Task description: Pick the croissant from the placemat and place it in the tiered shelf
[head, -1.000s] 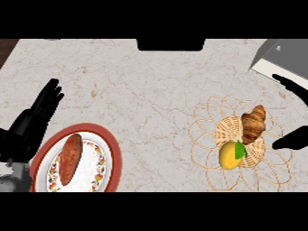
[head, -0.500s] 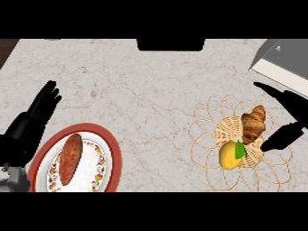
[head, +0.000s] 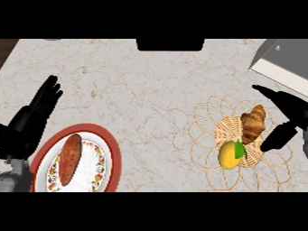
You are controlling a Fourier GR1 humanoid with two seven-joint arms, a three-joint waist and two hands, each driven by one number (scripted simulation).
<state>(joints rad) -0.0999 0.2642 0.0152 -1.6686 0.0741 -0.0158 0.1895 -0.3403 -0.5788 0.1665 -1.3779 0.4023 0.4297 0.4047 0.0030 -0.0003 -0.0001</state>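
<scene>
A pale marbled counter [head: 149,90] is filling the head view, seen from steeply above. One woven wicker placemat [head: 213,169] with looped edges is lying on the right half of the counter, and two things are sitting on it: one golden-brown croissant [head: 253,124] near its upper right, and one yellow lemon [head: 230,154] with a green leaf just below and left of the croissant. The right hand [head: 291,118] is hanging just beside the croissant on its right, fingers and thumb spread apart with nothing between them; whether a fingertip is touching the croissant cannot be told. One grey and white tiered shelf [head: 291,65] is showing only partly in the upper right corner, near the right hand and apart from the placemat. On the left, one round plate [head: 109,155] with a red rim and a flowered border is sitting at the lower edge, carrying one long reddish-brown sweet potato [head: 70,159]. The left hand [head: 30,119] is resting just up and left of the plate, fingers straight and together, pointing up, holding nothing. One dark block [head: 170,44] is sitting at the counter's far edge, top centre.
</scene>
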